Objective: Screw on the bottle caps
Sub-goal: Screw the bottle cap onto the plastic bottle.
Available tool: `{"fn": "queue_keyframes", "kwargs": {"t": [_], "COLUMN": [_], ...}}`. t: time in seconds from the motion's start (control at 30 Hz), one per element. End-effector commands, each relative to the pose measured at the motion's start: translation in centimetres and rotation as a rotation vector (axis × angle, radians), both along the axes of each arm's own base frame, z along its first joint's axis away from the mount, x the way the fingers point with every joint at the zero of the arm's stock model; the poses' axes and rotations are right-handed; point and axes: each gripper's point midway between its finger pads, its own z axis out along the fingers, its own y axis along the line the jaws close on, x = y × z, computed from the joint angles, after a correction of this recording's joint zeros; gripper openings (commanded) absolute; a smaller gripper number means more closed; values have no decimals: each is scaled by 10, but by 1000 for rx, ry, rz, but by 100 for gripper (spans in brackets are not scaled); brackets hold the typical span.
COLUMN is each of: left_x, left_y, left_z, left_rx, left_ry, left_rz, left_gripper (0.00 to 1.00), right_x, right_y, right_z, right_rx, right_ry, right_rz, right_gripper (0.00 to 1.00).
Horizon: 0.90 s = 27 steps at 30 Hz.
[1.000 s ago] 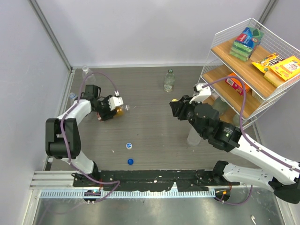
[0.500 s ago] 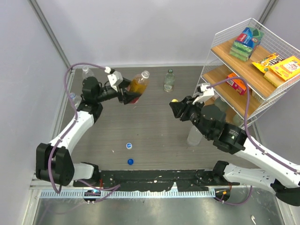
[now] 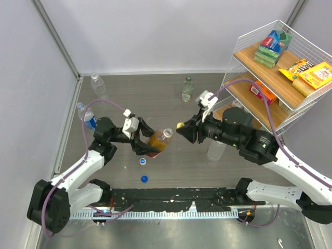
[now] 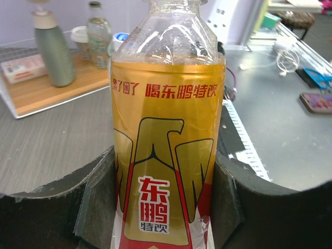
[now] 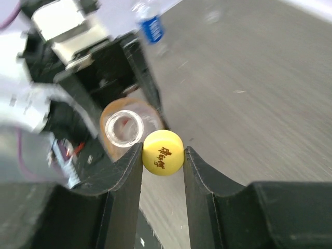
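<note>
My left gripper (image 3: 141,142) is shut on the amber bottle (image 3: 157,141) with the red label (image 4: 166,171); it holds it tilted above the table, open neck pointing right. My right gripper (image 3: 181,128) is shut on the yellow cap (image 3: 179,125), just right of the bottle's mouth. In the right wrist view the cap (image 5: 163,152) sits between my fingers (image 5: 124,176), beside the open neck (image 5: 123,128). A white cap with a blue middle (image 3: 142,161) and a dark blue cap (image 3: 144,179) lie on the table below the bottle.
A clear bottle (image 3: 187,88) stands at the back middle, another (image 3: 96,82) at the back left, one with a blue label (image 3: 87,118) at the left wall, and one (image 3: 215,150) under my right arm. A wire shelf (image 3: 280,72) with snack boxes stands at the right.
My left gripper has carried the amber bottle from the back left up and over to the table's middle. My right gripper has moved left with the yellow cap, close to the bottle's mouth.
</note>
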Motion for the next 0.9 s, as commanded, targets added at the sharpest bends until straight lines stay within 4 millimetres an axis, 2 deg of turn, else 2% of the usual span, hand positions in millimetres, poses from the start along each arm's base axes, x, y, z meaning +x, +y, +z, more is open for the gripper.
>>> {"fn": "queue_keyframes", "kwargs": {"t": [0.0, 0.03, 0.07, 0.1, 0.13, 0.17, 0.27, 0.6, 0.87], "left_x": [-27, -28, -28, -28, -27, -27, -25, -16, -16], "left_y": [6, 6, 7, 7, 8, 8, 8, 2, 2], "left_z": [-6, -8, -11, -13, -17, -17, -22, -18, -18], "left_rx": [-6, 1, 9, 23, 38, 46, 59, 68, 70], "left_ry": [-105, -106, -119, -124, -126, -138, -134, -86, -102], "left_rz": [-109, -113, -113, -113, -112, -113, -117, -181, -165], "left_gripper": [42, 41, 42, 41, 41, 41, 39, 40, 40], "right_x": [-57, -64, -65, -64, -61, -62, -70, -42, -29], "right_y": [23, 26, 28, 29, 31, 32, 33, 32, 30], "right_z": [6, 10, 2, 10, 3, 8, -1, -16, -28], "right_rx": [-69, -67, -103, -98, -120, -118, -176, -325, -372], "right_ry": [-72, -66, -38, -44, -13, -20, -16, 22, 9], "right_rz": [426, 472, 493, 488, 483, 491, 573, 470, 425], "right_gripper": [22, 22, 23, 23, 23, 23, 22, 23, 22]}}
